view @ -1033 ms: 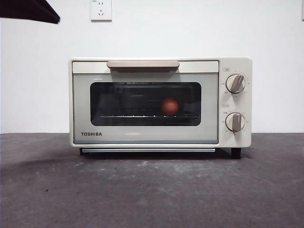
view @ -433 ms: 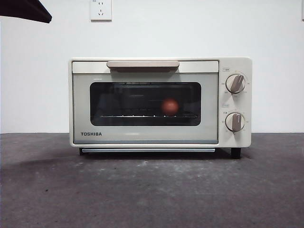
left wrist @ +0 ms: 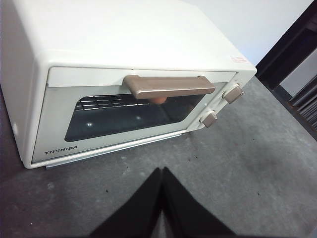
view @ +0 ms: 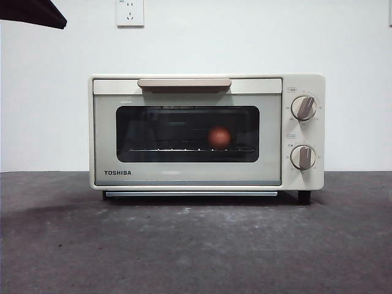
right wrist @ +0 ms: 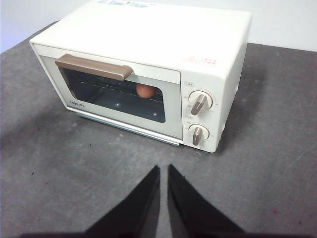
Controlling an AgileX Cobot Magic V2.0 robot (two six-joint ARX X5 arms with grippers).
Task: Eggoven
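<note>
The cream TOSHIBA oven (view: 184,174) stands in the middle of the table with its door closed and its beige handle (view: 184,82) up. The reddish-brown egg (view: 219,137) rests on the wire rack inside, blurred behind the dark glass. In the left wrist view the egg (left wrist: 158,100) peeks out under the handle, and in the right wrist view the egg (right wrist: 145,90) shows through the window. My left gripper (left wrist: 162,170) hovers shut and empty over the table in front of the oven (left wrist: 54,114). My right gripper (right wrist: 163,167) hangs back from the oven (right wrist: 208,74), its jaws nearly together, holding nothing.
Two knobs (view: 304,108) sit on the oven's right panel. Dark grey table (view: 196,245) stretches before the oven. A white wall with a socket (view: 130,12) is behind. An arm's black tip (view: 30,12) shows at the top left corner. A dark frame (left wrist: 290,44) stands beyond the table.
The black arm tip at the top left corner has drawn back a little toward the edge. Oven and egg have not moved.
</note>
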